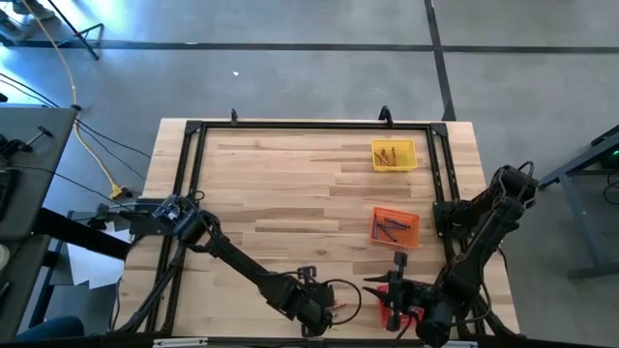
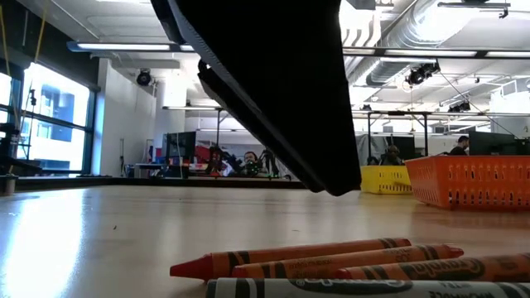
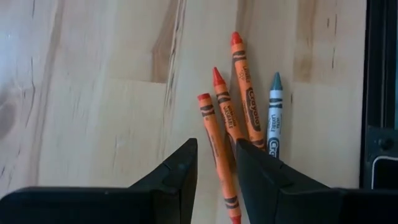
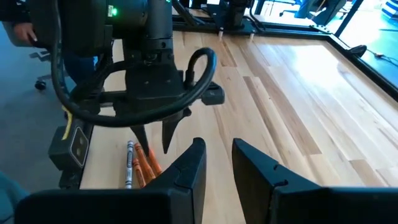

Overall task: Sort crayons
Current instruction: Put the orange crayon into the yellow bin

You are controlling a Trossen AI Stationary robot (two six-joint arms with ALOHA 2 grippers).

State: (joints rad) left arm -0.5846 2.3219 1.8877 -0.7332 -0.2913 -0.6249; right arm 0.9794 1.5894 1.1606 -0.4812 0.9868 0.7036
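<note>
Three orange-red crayons (image 3: 233, 118) and one blue-grey crayon (image 3: 274, 112) lie flat side by side on the wooden table near its front edge; they also show in the low view (image 2: 331, 257) and the right wrist view (image 4: 140, 165). My left gripper (image 3: 214, 168) points steeply down just above them, open, with one orange crayon (image 3: 217, 149) running under the gap between its fingers; I see no touch. In the high view it (image 1: 332, 309) partly hides the crayons. My right gripper (image 4: 217, 155) hangs open and empty to their right (image 1: 387, 288), facing the left gripper.
A yellow mesh tray (image 1: 394, 155) with crayons stands at the far right. An orange tray (image 1: 396, 225) with crayons stands nearer. A red tray (image 1: 392, 311) sits under my right arm at the front edge. A black frame (image 1: 193, 130) rims the table; bare wood lies left and centre.
</note>
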